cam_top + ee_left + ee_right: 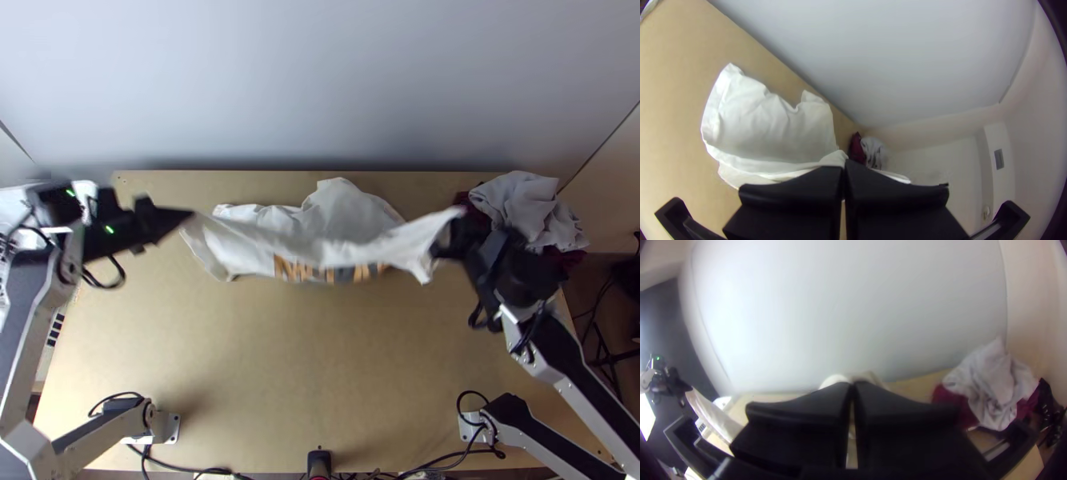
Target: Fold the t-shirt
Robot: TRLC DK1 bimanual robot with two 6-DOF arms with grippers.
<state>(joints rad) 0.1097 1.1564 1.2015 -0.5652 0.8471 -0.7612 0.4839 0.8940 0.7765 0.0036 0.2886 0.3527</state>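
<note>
T-shirt (324, 250) in left hand (187, 214), right hand (450, 232)

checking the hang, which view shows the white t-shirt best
The top view: it shows the white t-shirt stretched from the left gripper to the right gripper, with its orange print. The left wrist view shows much crumpled white fabric; the right wrist view, a strip by the left gripper and a bit by the right.

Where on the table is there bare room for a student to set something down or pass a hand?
The widest bare patch of table lies between the t-shirt and the arms' bases. It is crowded farther up: the left gripper and right gripper hold the shirt between them, and a cloth pile sits in the far right corner.
</note>
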